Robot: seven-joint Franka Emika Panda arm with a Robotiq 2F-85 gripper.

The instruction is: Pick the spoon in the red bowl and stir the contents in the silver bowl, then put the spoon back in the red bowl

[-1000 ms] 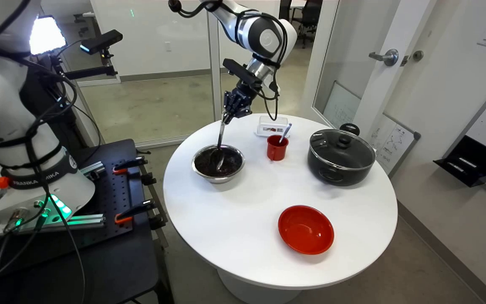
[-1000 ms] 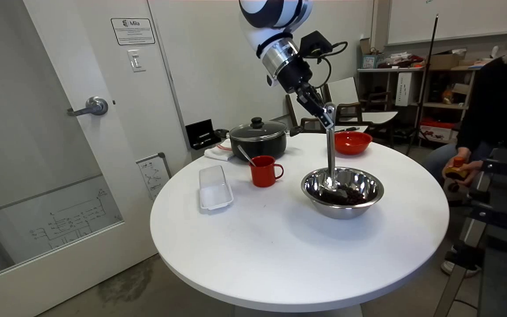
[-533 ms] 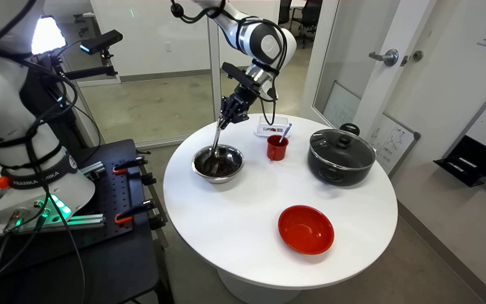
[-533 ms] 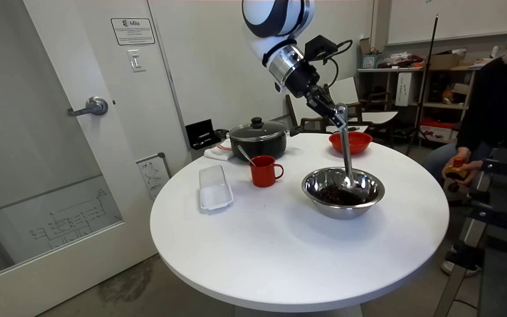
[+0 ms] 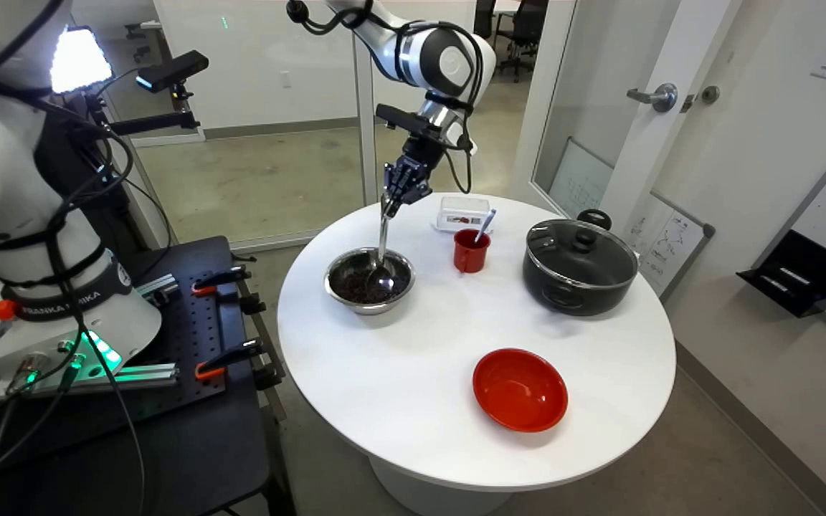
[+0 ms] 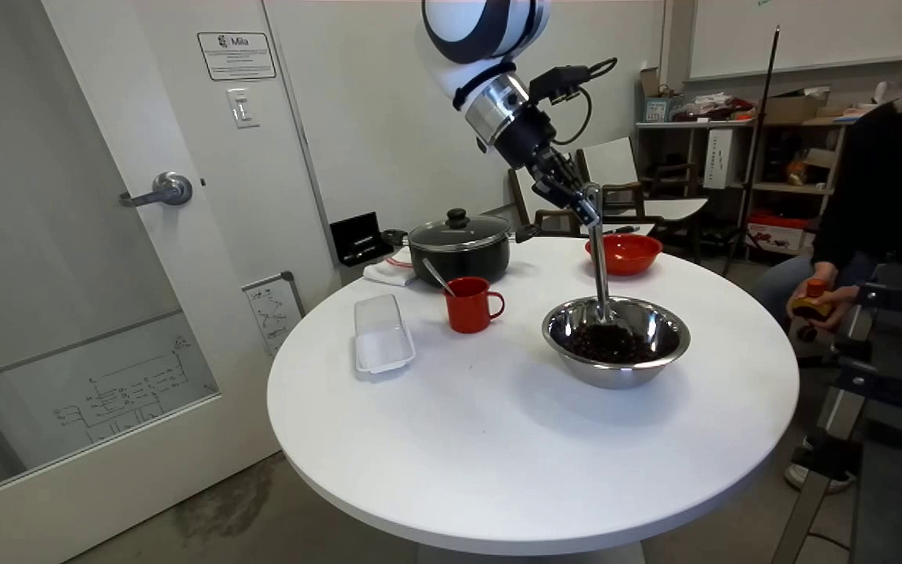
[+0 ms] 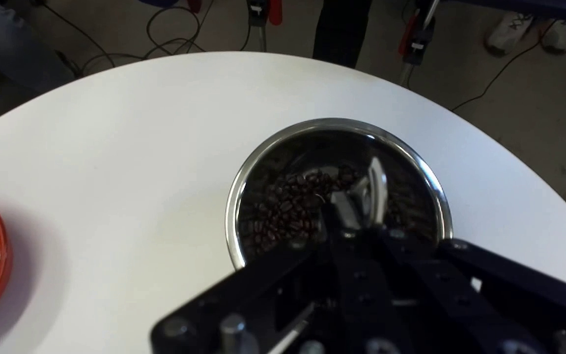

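Inside the silver bowl (image 5: pixel 370 308), which is round shiny steel, there's a bunch of dark beans (image 7: pixel 285 209), smooth and glossy. Wrist view shows them as separate little ovals, both exterior views pretty much just give you a dark mass. The spoon (image 6: pixel 600 270) is slim polished metal, leaning down into the silver bowl, and its oval end (image 5: pixel 382 278) shows up clearly in an exterior view, while the wrist view only gets a blurry bit of spoon. Claw (image 6: pixel 589 210) is above the silver bowl, pinched on the top of the spoon's handle, so most of the spoon hangs below it. Smooth shallow red bowl (image 5: pixel 520 390) sits on the white tabletop (image 5: pixel 399 373), well apart from the silver bowl, and the red mug (image 6: pixel 468 307) is nearer to the silver bowl
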